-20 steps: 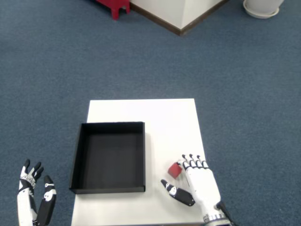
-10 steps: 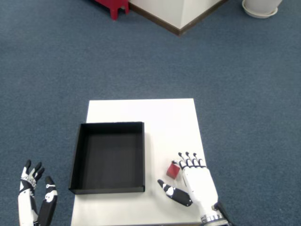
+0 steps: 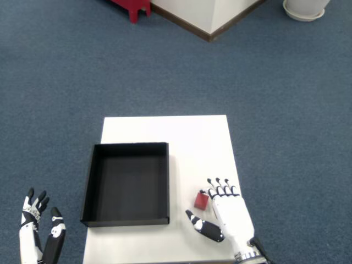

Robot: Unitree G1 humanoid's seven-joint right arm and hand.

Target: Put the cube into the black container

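Observation:
A small red cube (image 3: pixel 202 201) lies on the white table (image 3: pixel 192 143), to the right of the black container (image 3: pixel 127 184). My right hand (image 3: pixel 225 212) rests palm down beside the cube, its fingers (image 3: pixel 218 188) bent just to the cube's right and the thumb (image 3: pixel 204 228) stretched out below it. The cube sits in the gap between thumb and fingers, and the hand is not closed on it. The container is a shallow square tray with nothing in it. My left hand (image 3: pixel 38 234) hangs off the table at the lower left with its fingers spread.
Blue carpet surrounds the table. A red stool leg (image 3: pixel 135 8) and a white wall corner (image 3: pixel 212 19) stand at the far top. A white round base (image 3: pixel 305 8) is at the top right.
The cube has shifted a little down and left and now shows more fully beside the fingers. My right hand has shifted slightly left. The left hand stayed about where it was.

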